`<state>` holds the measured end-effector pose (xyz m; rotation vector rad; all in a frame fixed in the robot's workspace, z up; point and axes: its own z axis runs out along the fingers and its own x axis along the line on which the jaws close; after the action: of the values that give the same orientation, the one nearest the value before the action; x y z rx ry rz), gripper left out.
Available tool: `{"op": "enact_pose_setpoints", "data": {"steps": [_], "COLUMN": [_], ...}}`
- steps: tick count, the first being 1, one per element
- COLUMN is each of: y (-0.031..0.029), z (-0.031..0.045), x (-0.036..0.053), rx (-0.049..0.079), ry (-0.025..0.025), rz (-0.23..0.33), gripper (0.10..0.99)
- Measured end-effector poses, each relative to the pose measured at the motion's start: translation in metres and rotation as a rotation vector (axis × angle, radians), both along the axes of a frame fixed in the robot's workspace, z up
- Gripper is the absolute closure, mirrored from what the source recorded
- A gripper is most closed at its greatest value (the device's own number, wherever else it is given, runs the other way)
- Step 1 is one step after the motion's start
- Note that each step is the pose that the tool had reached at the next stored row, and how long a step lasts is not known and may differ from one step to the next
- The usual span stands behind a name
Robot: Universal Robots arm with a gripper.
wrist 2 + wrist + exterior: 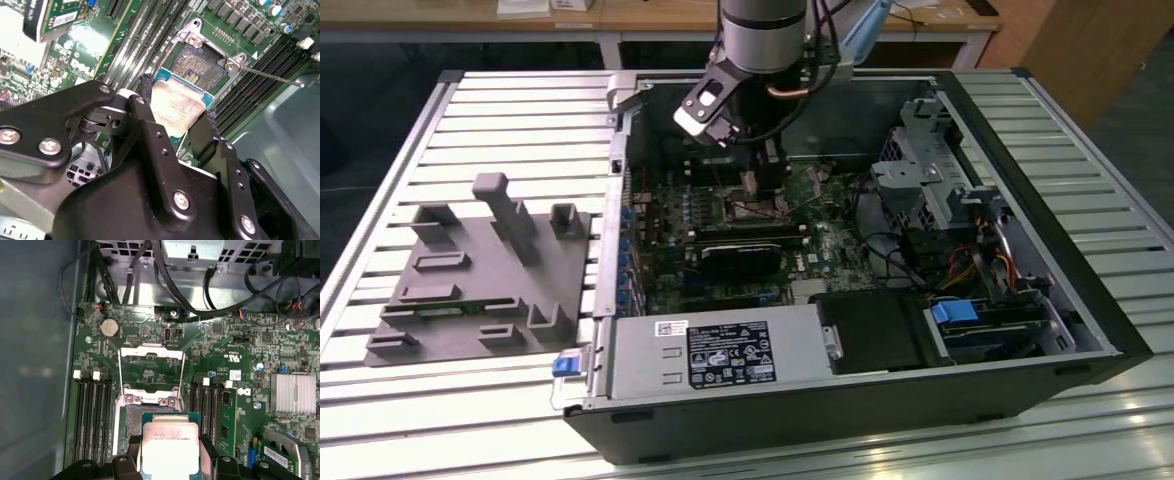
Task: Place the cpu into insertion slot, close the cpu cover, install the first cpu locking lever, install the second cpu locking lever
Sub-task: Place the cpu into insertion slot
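Pinching the cpu by two opposite edges, the gripper has its two black fingers closed on the chip, one on each side, with the dull silver top facing the cameras in both wrist views. Just beyond the fingertips lies the insertion slot, a dark square socket with a metal rim set in the green motherboard; the chip overlaps the socket's nearer edge, and whether it touches the socket cannot be told. In the first wrist view the cpu sits between the fingers of the gripper, the bare part of the insertion slot shows just past it, and further out from the fingertips the cpu cover stands swung open, a thin silver frame with a large window, hinged at the socket's far edge. A thin metal locking lever angles away to one side of the socket, well clear of the fingers. Long black memory slots run along both sides of the socket, flanking the fingers. In the exterior view the gripper reaches down into the open computer case, which rests on a slatted table, with a grey fixture well apart from the fingers, on the exterior view's left.
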<state>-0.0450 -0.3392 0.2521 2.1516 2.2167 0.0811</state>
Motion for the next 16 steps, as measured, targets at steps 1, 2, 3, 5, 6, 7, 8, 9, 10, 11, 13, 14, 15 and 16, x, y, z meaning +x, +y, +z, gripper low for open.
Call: {"op": "enact_pose_setpoints", "data": {"steps": [1, 2, 3, 5, 6, 7, 8, 9, 10, 11, 13, 14, 15, 16], "y": [0.0007, 0.0017, 0.0027, 0.0039, 0.0042, 0.0043, 0.0045, 0.0048, 0.0051, 0.0055, 0.0067, 0.0075, 0.0083, 0.0090], "z": [-0.0012, -0.0022, -0.0035, -0.0060, -0.0073, -0.0086, -0.0100, -0.0117, -0.0136, -0.0153, -0.0182, -0.0193, -0.0204, -0.0214], "x": [-0.0001, -0.0002, -0.0003, -0.0004, -0.0004, -0.0004, -0.0005, -0.0006, -0.0007, -0.0007, -0.0011, -0.0013, -0.0016, -0.0019], "rx": [0.000, 0.000, 0.000, 0.000, 0.000, 0.000, 0.000, 0.000, 0.000, 0.000, 0.000, 0.000, 0.000, 0.000], "ry": [0.0000, 0.0001, 0.0000, -0.0002, -0.0002, -0.0002, -0.0001, -0.0002, -0.0004, -0.0007, -0.0017, -0.0019, -0.0021, -0.0023], "rz": [-0.004, -0.007, -0.009, -0.009, -0.009, -0.009, -0.009, -0.009, -0.009, -0.009, -0.008, -0.007, -0.006, -0.005], "gripper": [0.549, 0.549, 0.549, 0.549, 0.549, 0.549, 0.549, 0.549, 0.549, 0.549, 0.549, 0.549, 0.549, 0.549]}}
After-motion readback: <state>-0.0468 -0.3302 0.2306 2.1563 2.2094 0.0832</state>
